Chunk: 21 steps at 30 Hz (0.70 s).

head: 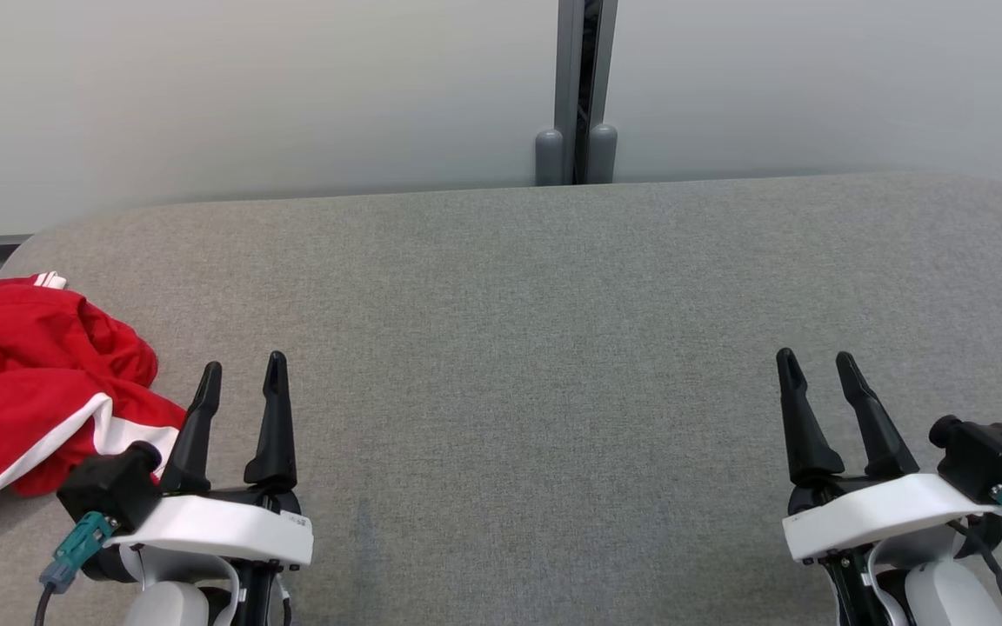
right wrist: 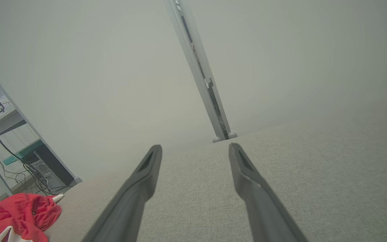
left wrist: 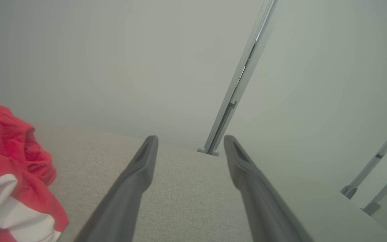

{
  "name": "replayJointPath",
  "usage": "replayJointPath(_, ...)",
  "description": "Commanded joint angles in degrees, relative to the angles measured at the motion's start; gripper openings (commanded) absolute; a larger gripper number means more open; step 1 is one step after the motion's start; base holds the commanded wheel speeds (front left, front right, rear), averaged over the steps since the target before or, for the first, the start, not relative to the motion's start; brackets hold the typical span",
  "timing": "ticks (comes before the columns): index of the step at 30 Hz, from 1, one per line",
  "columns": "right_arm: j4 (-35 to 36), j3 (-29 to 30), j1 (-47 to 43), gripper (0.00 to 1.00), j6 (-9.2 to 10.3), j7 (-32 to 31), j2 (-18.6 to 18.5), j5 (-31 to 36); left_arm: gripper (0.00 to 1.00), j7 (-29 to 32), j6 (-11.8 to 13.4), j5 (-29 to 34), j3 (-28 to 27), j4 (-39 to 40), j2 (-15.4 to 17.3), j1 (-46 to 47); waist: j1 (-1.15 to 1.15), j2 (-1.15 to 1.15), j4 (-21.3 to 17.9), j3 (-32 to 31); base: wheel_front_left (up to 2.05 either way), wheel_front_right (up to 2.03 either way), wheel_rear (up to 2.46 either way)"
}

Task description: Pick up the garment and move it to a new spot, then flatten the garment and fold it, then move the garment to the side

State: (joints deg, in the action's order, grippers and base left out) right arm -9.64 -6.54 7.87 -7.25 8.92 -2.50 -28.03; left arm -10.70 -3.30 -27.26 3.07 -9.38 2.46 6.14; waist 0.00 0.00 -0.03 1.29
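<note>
Far left: red garment (head: 23, 382) with white stripes lies crumpled on the grey padded table (head: 536, 348), at its left edge. Just beside it, the left gripper (head: 243, 369), fingers spread, nothing between them (contact with the cloth cannot be told). Far right: the right gripper (head: 814, 358), fingers likewise spread and empty, well apart from the garment.

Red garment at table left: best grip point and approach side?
Likely the bunched fold of the red garment on the edge facing the left end effector, open beside it. Come down from the middle side of the grey surface: that fold looks raised; the white-striped hem lies flatter.
</note>
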Motion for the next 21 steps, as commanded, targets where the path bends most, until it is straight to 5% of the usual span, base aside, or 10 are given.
replayJointPath(1,1.0,-0.4,0.1,1.00,-0.29,0.7,-0.4,1.2,1.00,-0.5,-0.1,1.7,0.2,0.7,0.4,0.1,0.00,0.00,0.0,0.0,0.00,0.00,0.00)
replayJointPath(21,2.7,-1.9,-1.1,1.00,-0.32,3.8,-0.5,10.7,1.00,-2.7,-0.9,10.0,0.8,-1.2,0.5,-1.1,0.00,0.00,0.0,-0.1,0.00,0.00,0.00)
